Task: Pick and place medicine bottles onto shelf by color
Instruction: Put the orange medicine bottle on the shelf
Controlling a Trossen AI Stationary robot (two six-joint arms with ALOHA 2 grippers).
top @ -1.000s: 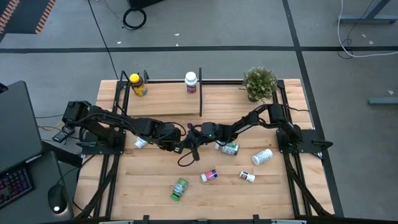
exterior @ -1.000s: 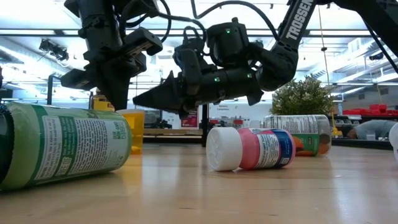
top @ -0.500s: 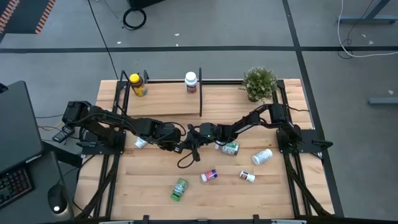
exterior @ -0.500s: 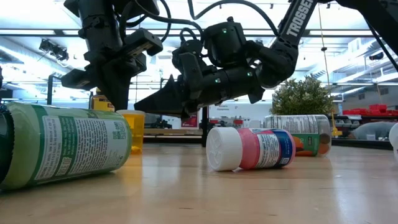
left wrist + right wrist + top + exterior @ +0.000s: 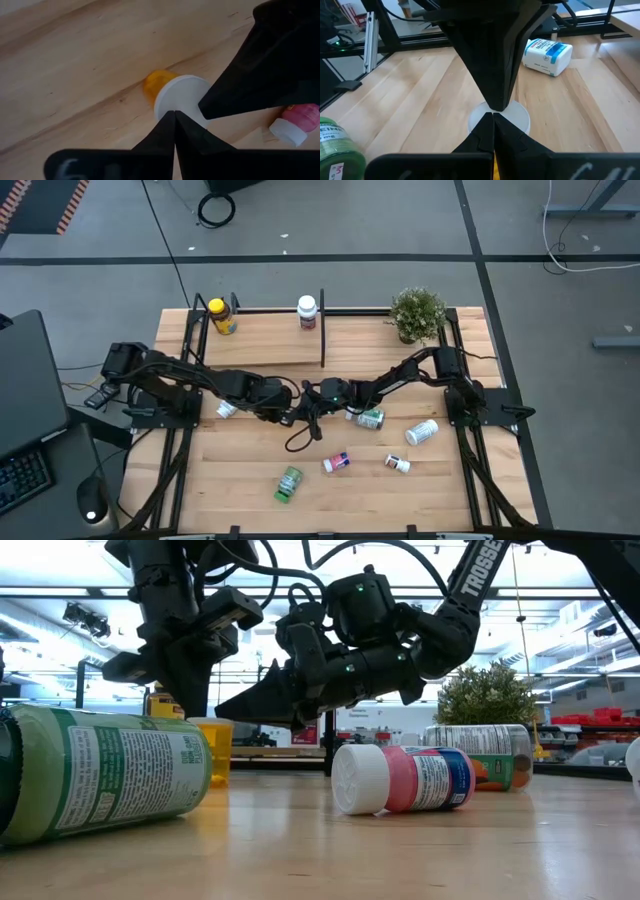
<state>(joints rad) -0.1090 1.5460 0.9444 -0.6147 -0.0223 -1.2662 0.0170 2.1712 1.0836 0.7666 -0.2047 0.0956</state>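
Both arms are bunched up in the middle of the surface [image 5: 250,480], just in front of the shelf [image 5: 270,340]. The left gripper [image 5: 291,418] and right gripper [image 5: 306,416] meet tip to tip, both with fingers pressed together and holding nothing. Right under the tips stands a small amber bottle with a white cap [image 5: 181,95]; the wrist views look straight down on that cap. I can't tell whether the tips actually touch it.

Using the shelf as the landmark: on its board, the yellow-capped amber bottle [image 5: 221,316] stands at the left end, and a white-capped bottle [image 5: 307,311] stands near the middle post. The potted plant [image 5: 417,313] sits well to the right of the shelf.

In front of the shelf, on the surface, the other bottles lie scattered:
- a white and blue bottle [image 5: 226,409] on its side by the left arm
- a green-labelled bottle [image 5: 369,418] under the right arm
- a white bottle [image 5: 421,431] further right
- a pink-labelled bottle [image 5: 336,463] and a small white bottle [image 5: 398,464] further forward
- a green bottle [image 5: 289,483] farthest from the shelf
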